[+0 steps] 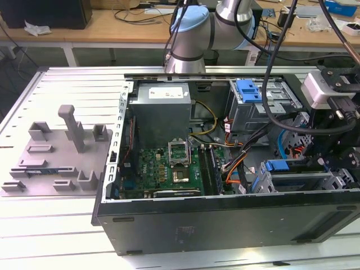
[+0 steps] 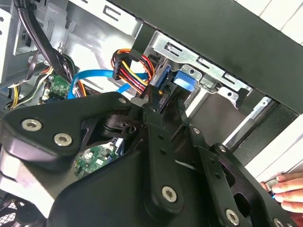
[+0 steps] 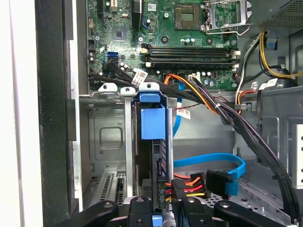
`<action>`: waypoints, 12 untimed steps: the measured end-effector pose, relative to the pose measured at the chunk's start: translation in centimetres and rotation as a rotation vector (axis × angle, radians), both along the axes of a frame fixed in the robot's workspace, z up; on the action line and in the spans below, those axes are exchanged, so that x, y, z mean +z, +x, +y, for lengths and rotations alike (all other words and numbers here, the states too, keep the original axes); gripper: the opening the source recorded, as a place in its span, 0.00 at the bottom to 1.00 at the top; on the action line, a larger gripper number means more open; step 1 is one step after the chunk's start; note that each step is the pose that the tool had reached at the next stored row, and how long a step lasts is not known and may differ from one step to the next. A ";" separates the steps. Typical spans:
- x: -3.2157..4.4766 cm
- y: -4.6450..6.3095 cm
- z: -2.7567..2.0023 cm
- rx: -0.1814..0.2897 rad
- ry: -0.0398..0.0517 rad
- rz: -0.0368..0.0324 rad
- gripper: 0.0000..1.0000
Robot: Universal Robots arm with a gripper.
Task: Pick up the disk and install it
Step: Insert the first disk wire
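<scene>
Gripper: its black fingers [image 3: 163, 208] sit close together at the disk's rear edge; whether they clamp it, cannot tell.
Disk: blue-framed disk [image 3: 152, 123] stands on edge in the case's lower drive bay [image 3: 106, 92].
Hidden: the disk's label and the fingertips.

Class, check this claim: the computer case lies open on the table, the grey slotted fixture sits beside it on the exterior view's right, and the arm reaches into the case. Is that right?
Not quite. In the exterior view the grey slotted fixture sits on the exterior view's left of the computer case, not its right. The rest holds: the case lies open on the table and the arm reaches into it.
</scene>
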State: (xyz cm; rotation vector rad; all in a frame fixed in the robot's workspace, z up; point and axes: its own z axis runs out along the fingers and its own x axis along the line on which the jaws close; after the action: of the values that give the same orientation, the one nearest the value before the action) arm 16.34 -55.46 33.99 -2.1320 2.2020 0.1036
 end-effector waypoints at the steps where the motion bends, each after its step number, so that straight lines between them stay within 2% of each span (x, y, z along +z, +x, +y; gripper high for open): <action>1: 0.09 0.0 0.00 0.000 0.0000 0.0000 0.31; 12: 1.74 0.0 0.07 0.000 -0.0006 0.0000 0.31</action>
State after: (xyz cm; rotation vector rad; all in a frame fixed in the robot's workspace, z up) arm 16.34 -55.39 35.74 -2.1322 2.2024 0.1030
